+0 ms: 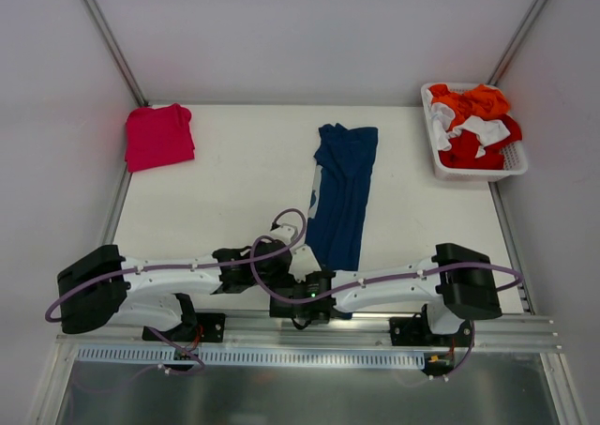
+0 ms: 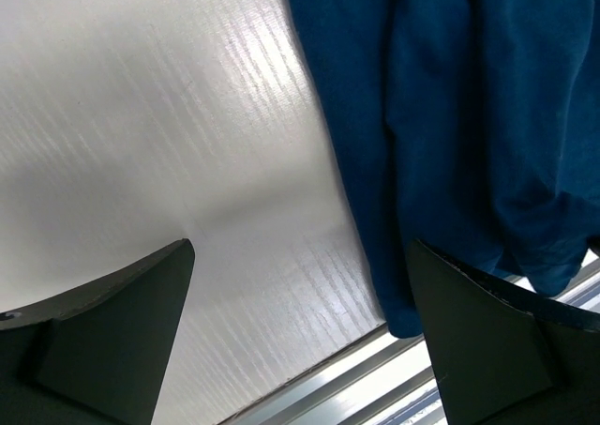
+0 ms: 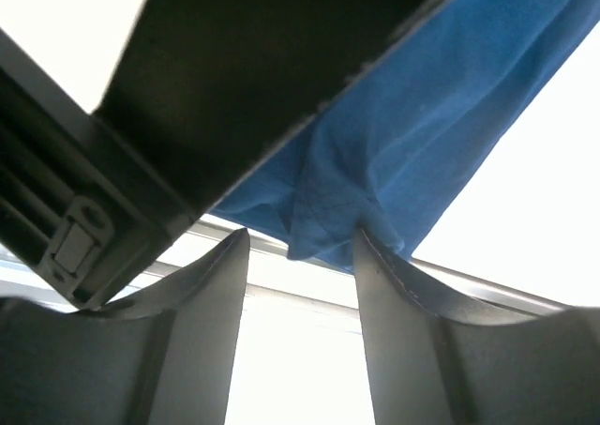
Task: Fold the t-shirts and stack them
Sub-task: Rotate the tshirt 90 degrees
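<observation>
White arm links (image 1: 178, 273) with bulky black joints (image 1: 91, 289), looping purple cables (image 1: 292, 213) and dark wedge-shaped gripper fingers (image 2: 112, 341).

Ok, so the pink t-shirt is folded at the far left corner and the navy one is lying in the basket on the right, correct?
Not quite: the navy t-shirt lies on the table in the middle, not in the basket, which holds orange, red and white cloth. The top external view shows it. The pink t-shirt is at the far left corner.
</observation>
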### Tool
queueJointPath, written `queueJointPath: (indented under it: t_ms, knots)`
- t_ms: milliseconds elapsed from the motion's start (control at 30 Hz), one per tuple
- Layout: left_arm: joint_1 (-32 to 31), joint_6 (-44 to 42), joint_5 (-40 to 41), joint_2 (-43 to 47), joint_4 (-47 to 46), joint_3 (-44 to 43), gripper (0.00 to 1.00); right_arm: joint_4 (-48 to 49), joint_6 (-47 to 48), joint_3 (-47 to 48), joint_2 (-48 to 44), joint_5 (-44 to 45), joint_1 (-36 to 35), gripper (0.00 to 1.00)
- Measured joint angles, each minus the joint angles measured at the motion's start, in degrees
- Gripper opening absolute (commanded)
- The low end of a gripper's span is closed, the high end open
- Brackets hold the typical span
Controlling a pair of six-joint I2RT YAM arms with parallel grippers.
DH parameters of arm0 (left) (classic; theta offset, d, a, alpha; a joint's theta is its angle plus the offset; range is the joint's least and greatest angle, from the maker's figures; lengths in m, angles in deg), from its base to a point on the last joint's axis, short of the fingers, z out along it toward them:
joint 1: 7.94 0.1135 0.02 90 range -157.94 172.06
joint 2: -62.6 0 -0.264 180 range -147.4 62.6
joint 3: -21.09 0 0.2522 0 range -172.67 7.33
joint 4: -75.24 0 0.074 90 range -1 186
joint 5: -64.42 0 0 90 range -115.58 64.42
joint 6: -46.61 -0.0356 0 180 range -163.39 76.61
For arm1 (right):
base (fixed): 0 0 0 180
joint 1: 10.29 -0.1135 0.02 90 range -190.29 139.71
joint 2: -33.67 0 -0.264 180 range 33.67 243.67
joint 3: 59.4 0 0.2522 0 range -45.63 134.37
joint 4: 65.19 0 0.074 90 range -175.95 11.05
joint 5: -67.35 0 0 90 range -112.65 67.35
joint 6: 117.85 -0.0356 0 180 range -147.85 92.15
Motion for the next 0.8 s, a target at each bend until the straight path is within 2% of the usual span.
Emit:
queueJointPath:
  t_ms: [100, 167, 267, 800]
  knots:
    - [-0.3, -0.2, 0.0, -0.5, -0.2, -0.4, 0.99, -1.0, -0.2, 0.0, -0.2, 0.1, -0.3, 0.54]
    - [-0.4, -0.2, -0.1, -0.8, -0.4, -0.6, 0.99, -1.6, -0.7, 0.0, -0.5, 0.2, -0.6, 0.6]
    - [-0.8, -0.1, -0.3, -1.0, -1.3, -0.7, 0.99, -2.6, -1.3, 0.1, -1.3, 0.2, -1.4, 0.63]
    - [-1.9, 1.0, -2.4, -0.1, -7.0, -4.9, 0.99, -7.1, -5.2, 1.7, -6.6, 5.5, -3.2, 0.66]
